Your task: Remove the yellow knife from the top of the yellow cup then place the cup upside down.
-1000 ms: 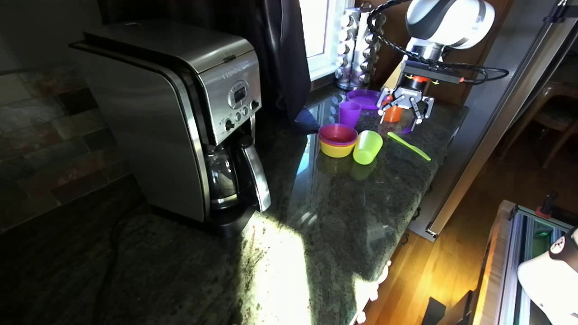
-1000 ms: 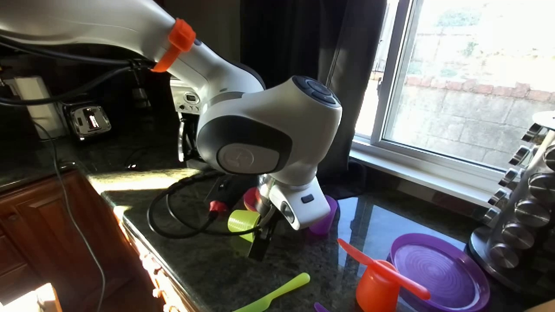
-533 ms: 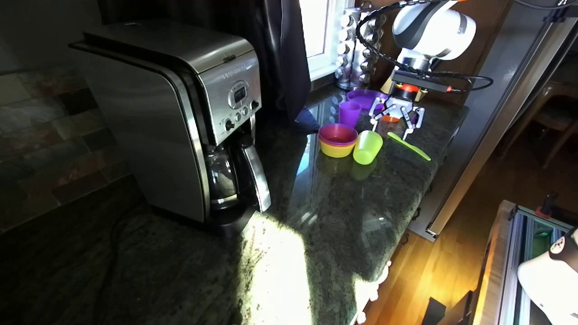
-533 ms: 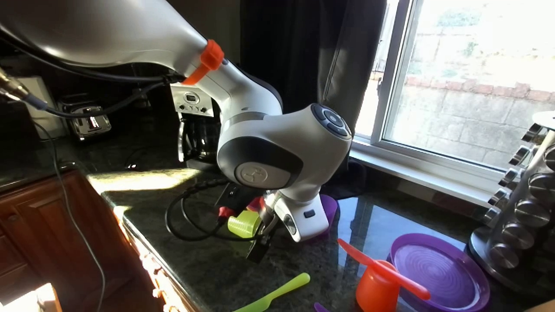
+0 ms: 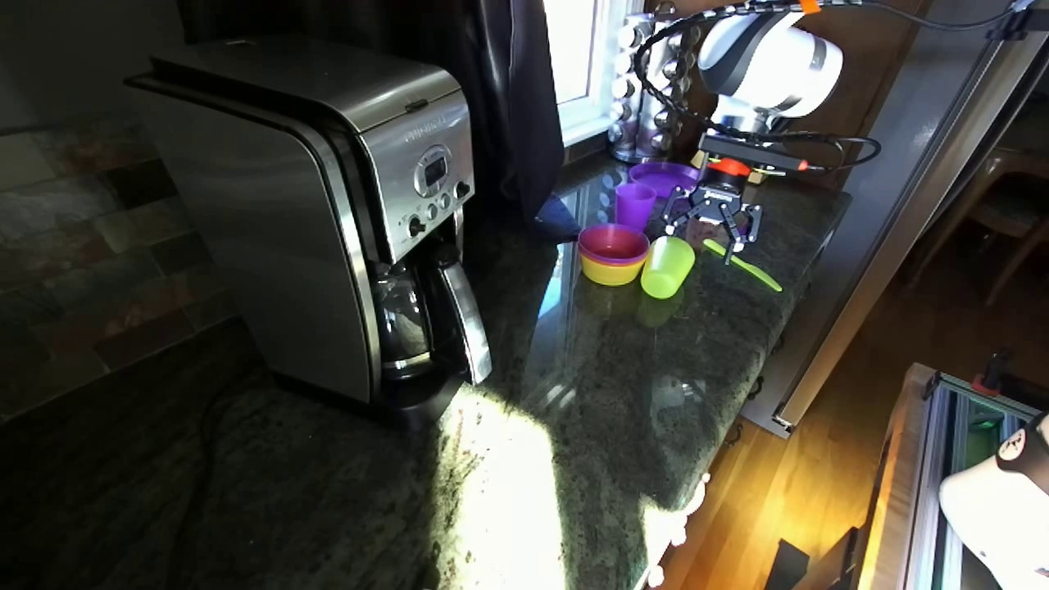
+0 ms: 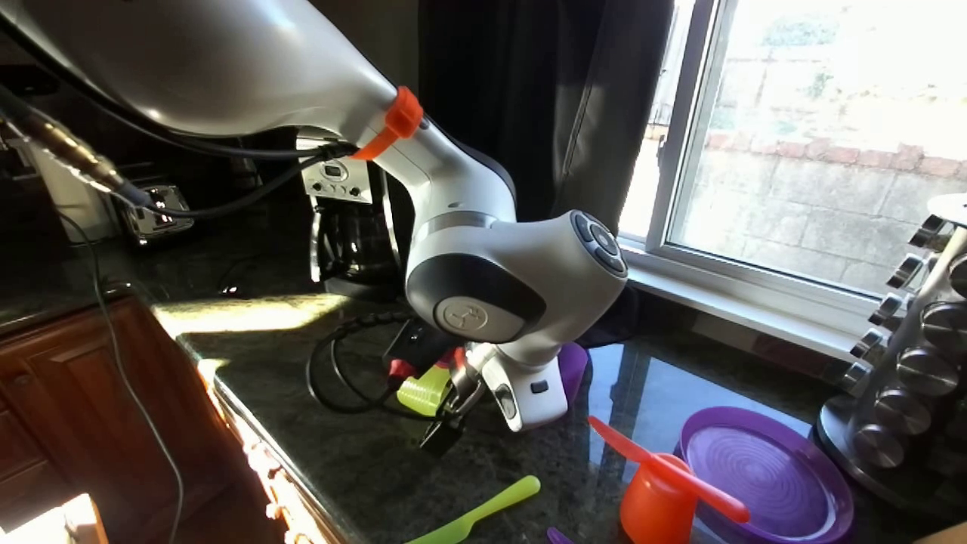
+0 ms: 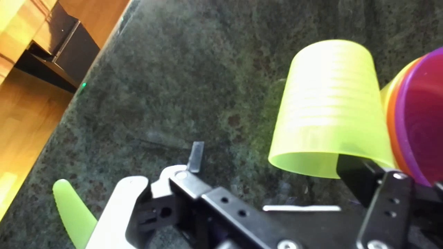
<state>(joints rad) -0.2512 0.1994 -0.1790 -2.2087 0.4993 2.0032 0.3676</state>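
The yellow cup (image 5: pixel 668 269) is lime green-yellow and lies on its side beside the bowls. In the wrist view its open mouth faces my gripper, the cup (image 7: pixel 328 100) being at right of centre. The yellow knife (image 5: pixel 750 268) lies flat on the counter, apart from the cup; it also shows in an exterior view (image 6: pixel 483 514) and in the wrist view (image 7: pixel 74 214). My gripper (image 7: pixel 272 159) is open and empty at the cup's mouth. Its right finger overlaps the mouth near the rim; the tip seems hidden by the cup's wall. Its left finger is clear of the cup.
Stacked bowls (image 5: pixel 613 256) adjoin the cup. A purple cup (image 5: pixel 635 206) stands behind. An orange cup (image 6: pixel 656 506) has an orange knife (image 6: pixel 699 489) across it, near a purple plate (image 6: pixel 763 468). A coffee maker (image 5: pixel 328 229) and a spice rack (image 6: pixel 929 363) also stand here.
My open gripper has moved lower and toward the yellow cup, away from the orange cup. The yellow cup and the yellow knife have not visibly moved.
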